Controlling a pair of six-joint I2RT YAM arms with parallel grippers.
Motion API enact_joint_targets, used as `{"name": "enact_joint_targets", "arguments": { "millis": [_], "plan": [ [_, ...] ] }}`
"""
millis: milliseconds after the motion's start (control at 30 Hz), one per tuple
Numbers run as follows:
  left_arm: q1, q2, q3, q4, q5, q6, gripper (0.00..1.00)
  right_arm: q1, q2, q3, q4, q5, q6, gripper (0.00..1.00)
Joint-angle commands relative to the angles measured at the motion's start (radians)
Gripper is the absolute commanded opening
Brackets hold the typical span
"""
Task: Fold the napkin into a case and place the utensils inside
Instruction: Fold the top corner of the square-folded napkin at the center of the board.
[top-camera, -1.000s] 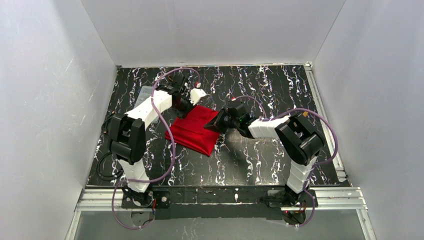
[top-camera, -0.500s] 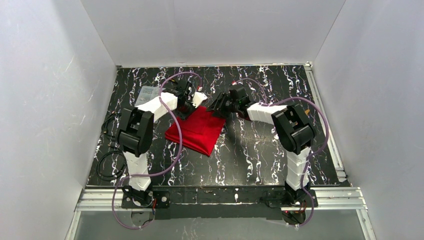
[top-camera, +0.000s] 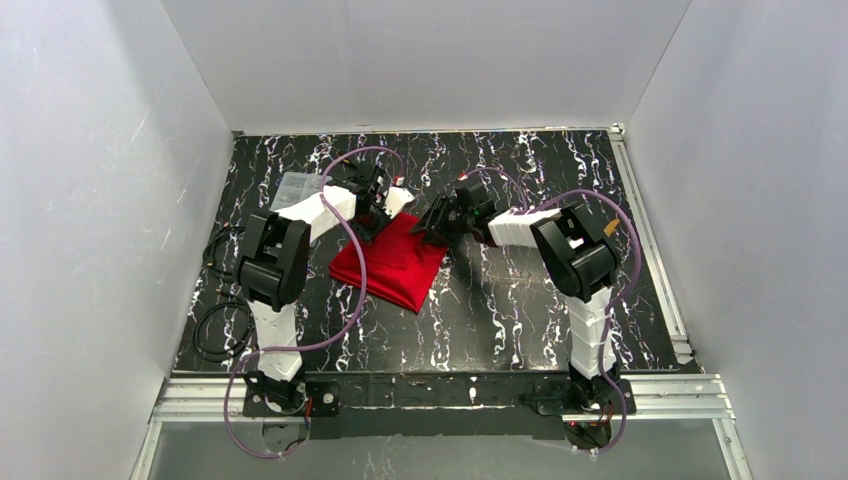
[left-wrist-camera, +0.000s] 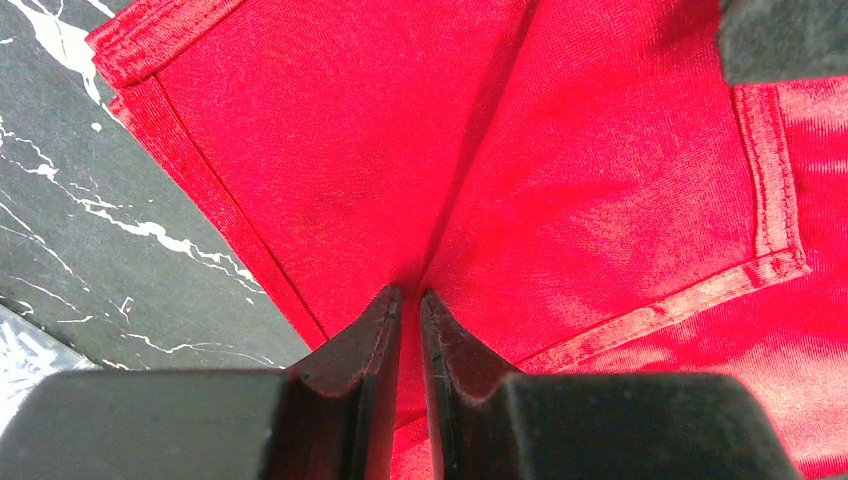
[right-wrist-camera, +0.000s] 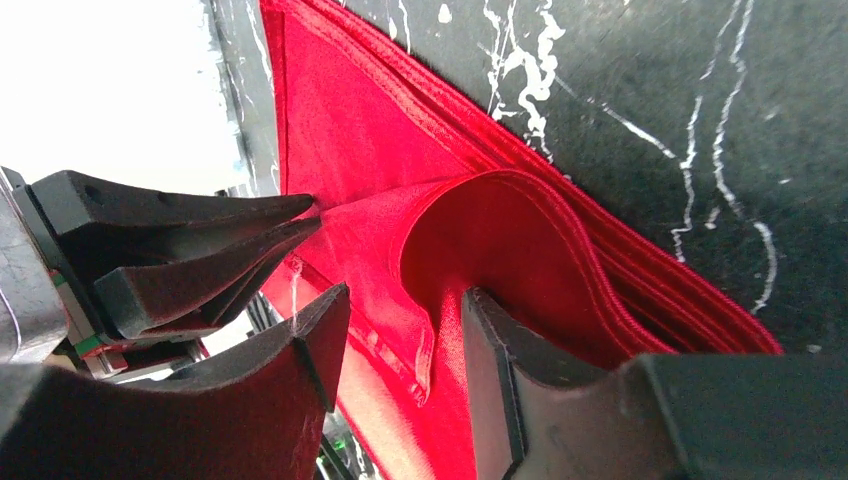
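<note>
The red napkin (top-camera: 392, 262) lies folded in layers on the black marbled table (top-camera: 520, 300). My left gripper (top-camera: 377, 217) is at its far edge, shut on a pinch of the top layer (left-wrist-camera: 410, 298). My right gripper (top-camera: 432, 222) is at the napkin's far right corner, close to the left one. It is open, with a lifted flap of red cloth (right-wrist-camera: 425, 350) hanging between its fingers (right-wrist-camera: 490, 340). The left gripper's closed fingers show in the right wrist view (right-wrist-camera: 215, 250). A utensil shows partly behind my right arm.
A clear plastic box (top-camera: 296, 185) sits at the far left of the table. Black cables (top-camera: 215, 325) lie along the left edge. A metal rail (top-camera: 650, 230) runs down the right side. White walls enclose the table.
My right gripper has moved from the napkin's right side up to its far corner, close to the left gripper. The left arm has moved only a little, still gripping the far edge.
</note>
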Motion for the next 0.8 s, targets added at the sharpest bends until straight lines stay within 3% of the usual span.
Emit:
{"name": "enact_joint_targets", "arguments": {
  "millis": [0, 300, 767],
  "plan": [
    [0.002, -0.016, -0.027, -0.02, 0.034, -0.001, 0.12, 0.029, 0.027, -0.033, 0.074, -0.029, 0.045, 0.54],
    [0.002, -0.017, -0.036, -0.027, 0.048, 0.004, 0.12, 0.047, 0.014, -0.02, 0.087, -0.016, 0.049, 0.51],
    [0.002, -0.01, -0.022, -0.051, 0.064, 0.005, 0.11, 0.152, -0.027, -0.222, 0.31, 0.025, 0.234, 0.42]
  ]
}}
